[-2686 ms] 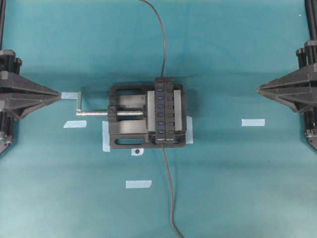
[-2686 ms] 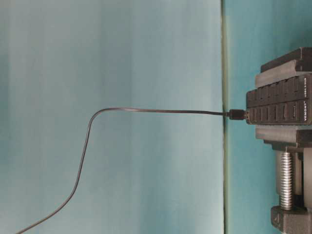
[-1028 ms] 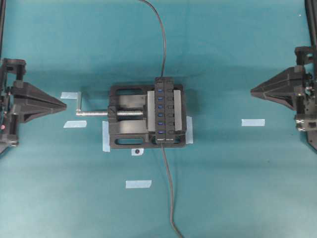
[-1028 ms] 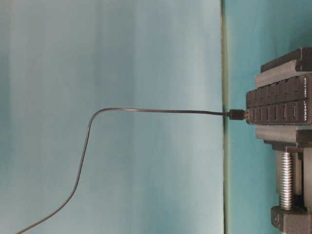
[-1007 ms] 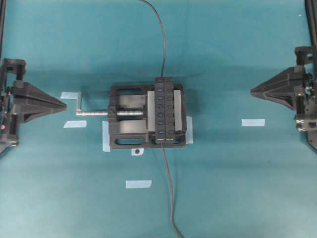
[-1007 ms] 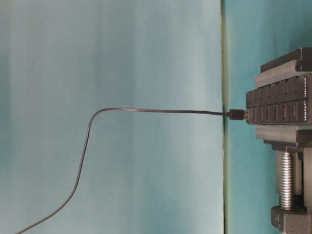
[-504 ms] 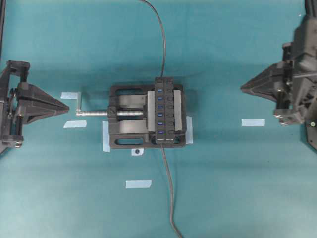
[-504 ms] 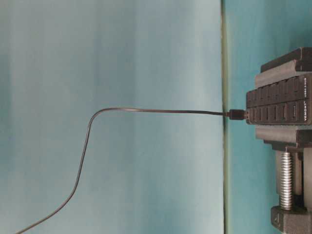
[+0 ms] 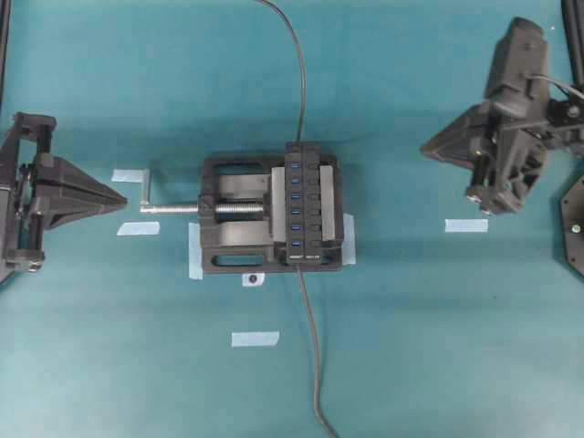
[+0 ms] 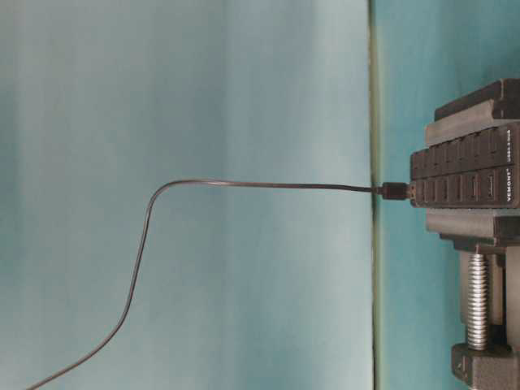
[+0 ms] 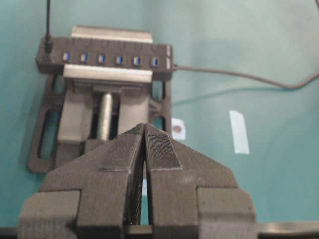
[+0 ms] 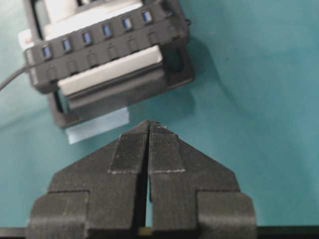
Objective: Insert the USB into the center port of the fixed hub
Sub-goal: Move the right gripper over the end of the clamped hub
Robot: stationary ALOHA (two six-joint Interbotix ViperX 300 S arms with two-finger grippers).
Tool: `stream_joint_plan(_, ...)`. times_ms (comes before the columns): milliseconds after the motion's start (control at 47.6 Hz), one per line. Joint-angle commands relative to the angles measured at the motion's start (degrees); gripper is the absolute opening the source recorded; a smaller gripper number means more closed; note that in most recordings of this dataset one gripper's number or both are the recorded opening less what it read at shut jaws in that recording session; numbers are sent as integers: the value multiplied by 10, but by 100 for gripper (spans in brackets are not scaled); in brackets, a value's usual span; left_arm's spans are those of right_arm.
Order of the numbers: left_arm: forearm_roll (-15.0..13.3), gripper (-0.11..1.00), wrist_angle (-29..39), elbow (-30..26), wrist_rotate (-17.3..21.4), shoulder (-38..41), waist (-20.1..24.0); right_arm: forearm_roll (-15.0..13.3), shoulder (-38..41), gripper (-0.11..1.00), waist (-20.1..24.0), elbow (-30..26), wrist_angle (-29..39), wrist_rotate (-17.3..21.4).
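The fixed hub [image 9: 304, 203] sits clamped in the black vise [image 9: 235, 217], well apart from both pairs of fingers and between them. The left gripper [image 9: 120, 195] has its fingers pressed together, holding nothing. The right gripper [image 9: 427, 149] also has its fingers together, empty, pointing toward the hub.

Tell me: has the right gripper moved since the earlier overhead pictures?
Yes. The right gripper, shut and empty, has swung in from the right edge toward the fixed hub, ending above the tape strip.
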Motion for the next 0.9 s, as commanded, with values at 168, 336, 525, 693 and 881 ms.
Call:
stream_joint_plan(168,1,2,19,-18,-1,1,-2,-2,38,0,-4,-35,-2,-29)
stream_joint_plan(336,1,2,19,-16,-2,1,-2,-2,78,0,-7,-58,-5,-62)
stream_joint_plan(525,1,2,20,-16,-3,1,-2,-2,118,0,-13,-74,-20,-91)
stream_joint_plan(693,1,2,22,-16,-3,1,-2,-2,163,0,-16,-94,-27,-107)
stream_joint_plan(881,1,2,22,-17,-3,0,-2,-2,209,0,-17,-120,-28,-134)
